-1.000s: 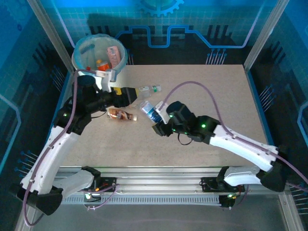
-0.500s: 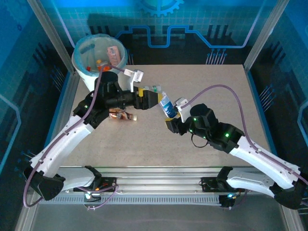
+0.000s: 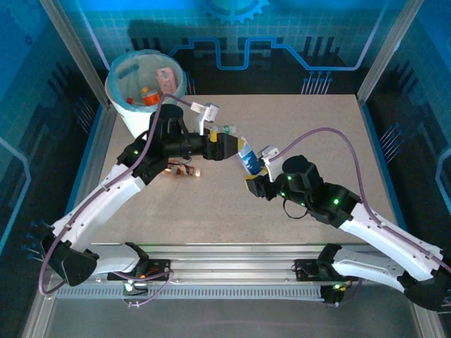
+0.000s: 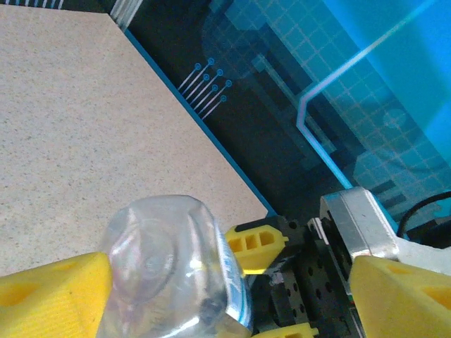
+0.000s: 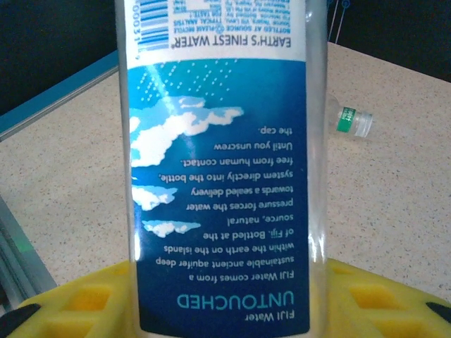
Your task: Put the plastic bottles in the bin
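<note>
Looking down on a speckled beige table boxed in by blue-lit walls. Finding the bin standing at the far-left corner, holding several bottles too jumbled for counting.

Moving right of the bin and nearer: spotting a red-labelled bottle lying flat, half hidden under the left arm.

Further right of the bin: making out a green-labelled bottle lying on its side, largely covered by the left gripper. Keeping jaws spread wide there, flanking a blue-labelled bottle without clamping it, one finger standing well apart.

Farthest right of the bin: clenching that bottle firmly in the right gripper, off the table. Slanting its long axis, base pointing back toward the bin, cap end buried out of sight.
</note>
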### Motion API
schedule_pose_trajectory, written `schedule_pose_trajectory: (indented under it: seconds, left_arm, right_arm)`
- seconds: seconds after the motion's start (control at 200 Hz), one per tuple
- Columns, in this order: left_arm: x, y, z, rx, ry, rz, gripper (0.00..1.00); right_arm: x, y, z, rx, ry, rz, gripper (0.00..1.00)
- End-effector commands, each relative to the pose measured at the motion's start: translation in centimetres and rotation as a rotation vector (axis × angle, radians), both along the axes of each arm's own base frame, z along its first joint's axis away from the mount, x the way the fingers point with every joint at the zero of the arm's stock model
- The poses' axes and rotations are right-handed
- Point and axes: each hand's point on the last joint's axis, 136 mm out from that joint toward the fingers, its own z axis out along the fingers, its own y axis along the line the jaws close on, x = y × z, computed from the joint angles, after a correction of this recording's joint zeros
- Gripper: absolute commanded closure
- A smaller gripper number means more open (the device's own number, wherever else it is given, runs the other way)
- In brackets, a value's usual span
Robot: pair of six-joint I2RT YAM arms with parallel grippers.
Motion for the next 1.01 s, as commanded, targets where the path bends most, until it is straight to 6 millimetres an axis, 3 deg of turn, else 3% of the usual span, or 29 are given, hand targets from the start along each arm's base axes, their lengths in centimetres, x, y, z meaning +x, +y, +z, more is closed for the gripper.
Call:
schedule_pose_trajectory:
  seconds: [0.0,0.215,0.625,1.0]
  left_arm:
    - [0.5,0.6,0.3,0.036,-0.034,0.053,0.1]
    - [0.9,1.4,1.9,0.022,-0.071,0.113,0.1]
    - [0.7,0.1,0.1,-0.023,0.039,0.066,0.11]
    - [0.6,-0.4,0.0,-0.028,0.057,0.045,0.18]
  right_arm:
    - [0.1,0.0,2.8,0.074,-0.065,-0.003,0.57]
    - [-0.3,-0.8,2.5,0.081,-0.073,-0.011,0.57]
    - [-0.6,-0.1,3.4,0.122,-0.088,0.025,0.57]
    - [-0.5,0.4,3.4,0.138,-0.085,0.033,0.57]
